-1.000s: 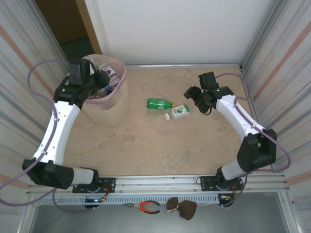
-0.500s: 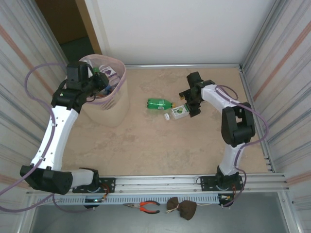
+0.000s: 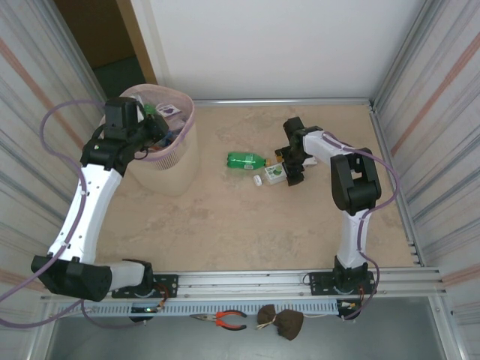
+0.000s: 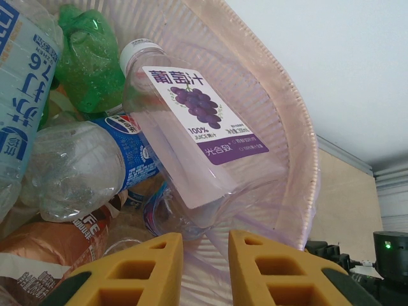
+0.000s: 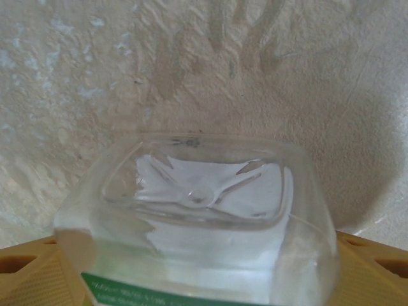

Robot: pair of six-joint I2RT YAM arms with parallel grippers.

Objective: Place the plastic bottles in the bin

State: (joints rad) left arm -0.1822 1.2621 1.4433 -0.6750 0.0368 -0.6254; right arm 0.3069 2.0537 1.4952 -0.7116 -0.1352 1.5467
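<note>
Mid-frame, the right pincer point(image 3: 289, 171) straddles the square clear bottle point(image 3: 277, 172) wide; a crooked squeeze might squirt it across the bench point(image 3: 225, 217).

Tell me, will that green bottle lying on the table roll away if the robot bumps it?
Probably, yes. The green bottle lies on its side on the flat table and looks round, so a sideways nudge could roll it. It looks empty, so likely light and easy to shove. Thin plastic like this may dent when squeezed.

Probably a lab: curtained test cell point(image 3: 431, 97), pliers point(image 3: 223, 320).
</note>
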